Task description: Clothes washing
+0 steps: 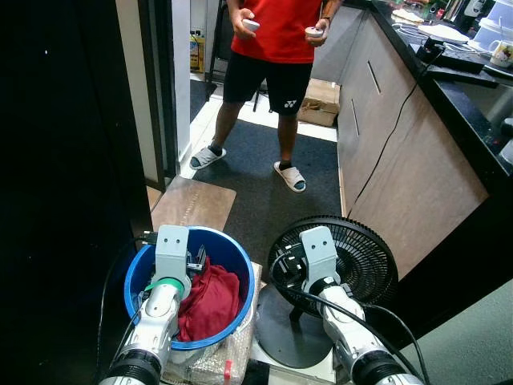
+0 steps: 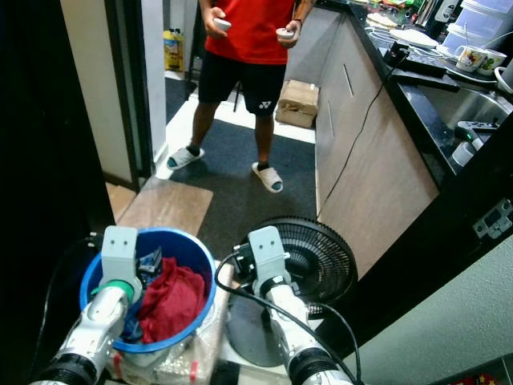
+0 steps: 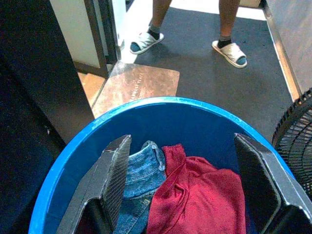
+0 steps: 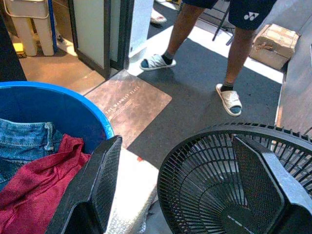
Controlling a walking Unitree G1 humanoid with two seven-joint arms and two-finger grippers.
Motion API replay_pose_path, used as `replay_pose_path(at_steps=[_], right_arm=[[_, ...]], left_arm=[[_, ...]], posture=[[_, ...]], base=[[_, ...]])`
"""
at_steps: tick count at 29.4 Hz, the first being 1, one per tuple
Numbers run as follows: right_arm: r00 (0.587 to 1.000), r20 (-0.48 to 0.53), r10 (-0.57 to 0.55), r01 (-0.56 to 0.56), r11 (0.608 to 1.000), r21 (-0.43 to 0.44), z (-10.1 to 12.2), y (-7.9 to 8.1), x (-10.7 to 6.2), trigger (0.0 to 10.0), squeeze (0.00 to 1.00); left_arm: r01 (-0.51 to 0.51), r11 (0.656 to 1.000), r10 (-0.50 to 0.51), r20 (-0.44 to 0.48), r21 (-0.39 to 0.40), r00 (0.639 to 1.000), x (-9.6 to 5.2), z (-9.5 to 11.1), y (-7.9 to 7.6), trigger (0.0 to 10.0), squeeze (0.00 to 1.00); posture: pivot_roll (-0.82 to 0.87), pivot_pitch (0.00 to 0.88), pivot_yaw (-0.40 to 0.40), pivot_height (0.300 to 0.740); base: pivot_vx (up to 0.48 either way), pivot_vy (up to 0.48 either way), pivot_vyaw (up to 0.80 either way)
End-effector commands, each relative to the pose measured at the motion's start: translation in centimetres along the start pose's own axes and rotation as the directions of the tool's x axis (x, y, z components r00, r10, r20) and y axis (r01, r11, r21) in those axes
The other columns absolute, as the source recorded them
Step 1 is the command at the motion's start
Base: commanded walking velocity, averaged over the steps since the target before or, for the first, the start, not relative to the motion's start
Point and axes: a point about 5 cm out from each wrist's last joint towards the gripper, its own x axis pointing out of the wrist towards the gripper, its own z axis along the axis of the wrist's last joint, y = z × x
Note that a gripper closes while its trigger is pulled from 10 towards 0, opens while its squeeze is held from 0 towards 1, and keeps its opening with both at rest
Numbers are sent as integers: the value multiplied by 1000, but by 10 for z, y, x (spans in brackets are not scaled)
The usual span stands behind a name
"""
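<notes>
A blue tub (image 1: 248, 277) stands at my feet on the left, holding a red garment (image 1: 212, 301) and blue denim jeans (image 3: 138, 176) under it. My left gripper (image 3: 181, 142) hangs open just over the tub, its fingers (image 3: 113, 178) spread either side of the clothes and holding nothing. My right gripper (image 4: 176, 144) is open as well, poised to the right of the tub above a black fan (image 1: 346, 258). The forearms and grippers of both arms appear in the eye views.
A person in a red shirt (image 1: 275, 32) stands ahead on the dark carpet with a controller in each hand. A wooden counter front (image 1: 401, 144) runs along the right. A dark door frame (image 1: 156, 96) is on the left, with a brown mat (image 1: 193, 204) before it.
</notes>
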Motion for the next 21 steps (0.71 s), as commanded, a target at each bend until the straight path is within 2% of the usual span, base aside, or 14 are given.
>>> replay_pose_path(at_steps=[1,21], right_arm=[[1000,-5,-12,12,1000,1,-2,-4,-1,10000,0],[1000,-5,-9,9,1000,7,-3,-1,-2,10000,0]], left_arm=[[5,1000,-5,-9,-3,1000,-2,-4,-2,10000,0],[-3,1000,3,-19,1,1000,-4,-6,-1,10000,0]], posture=[[136,0,-93,740],[139,0,-93,740]], base=[[0,0,0],[0,0,0]])
